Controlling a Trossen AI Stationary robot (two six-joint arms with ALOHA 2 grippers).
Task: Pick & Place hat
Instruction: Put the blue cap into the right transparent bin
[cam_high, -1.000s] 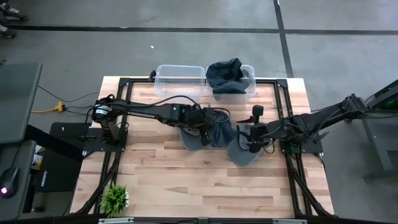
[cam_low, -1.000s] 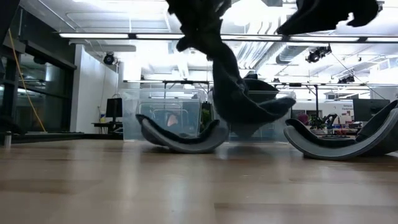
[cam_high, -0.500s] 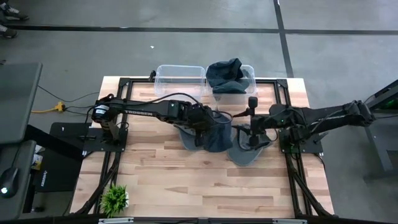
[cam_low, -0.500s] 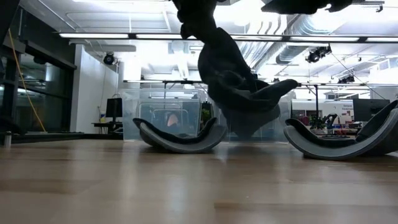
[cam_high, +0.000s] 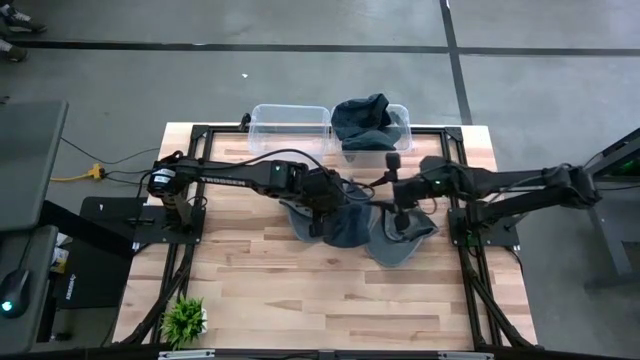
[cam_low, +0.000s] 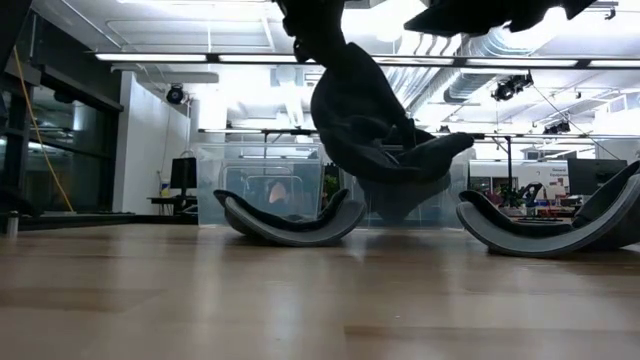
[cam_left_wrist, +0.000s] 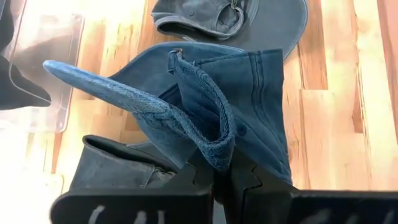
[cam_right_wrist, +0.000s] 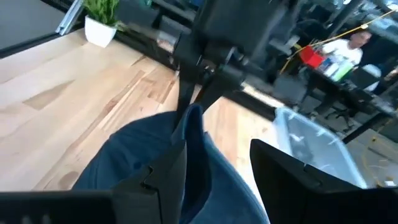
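A blue denim hat (cam_high: 350, 225) (cam_low: 365, 130) (cam_left_wrist: 249, 93) hangs above the middle of the table, and my left gripper (cam_high: 322, 210) (cam_left_wrist: 221, 168) is shut on it. My right gripper (cam_high: 383, 188) (cam_right_wrist: 214, 168) stands open just to the hat's right, pointing toward the table's left edge. In the right wrist view the hat (cam_right_wrist: 161, 162) shows past its fingers; whether they touch it cannot be told. Two grey hats lie on the table with their brims curled up: one (cam_high: 298, 218) (cam_low: 285, 215) under my left arm, one (cam_high: 402, 238) (cam_low: 540, 225) under my right gripper. My left gripper pinches the rim of the hat's crown opening (cam_left_wrist: 219, 149) between its two fingers. The fingers slant down from the table's left side. The hat hangs below them, clear of the table, with its crown drooping and the free brim sticking out.
Two clear bins stand at the far edge: the left one (cam_high: 290, 128) shows nothing inside, the right one (cam_high: 372, 125) holds dark hats. A small potted plant (cam_high: 185, 320) sits at the near left corner. Bare wood lies along the near half of the table.
My left gripper has risen a little and rolled its wrist, and the hat has turned with it and now hangs higher above the table. My right gripper has swung toward the table's left and far side, up to the held hat, with its fingers as far apart as before.
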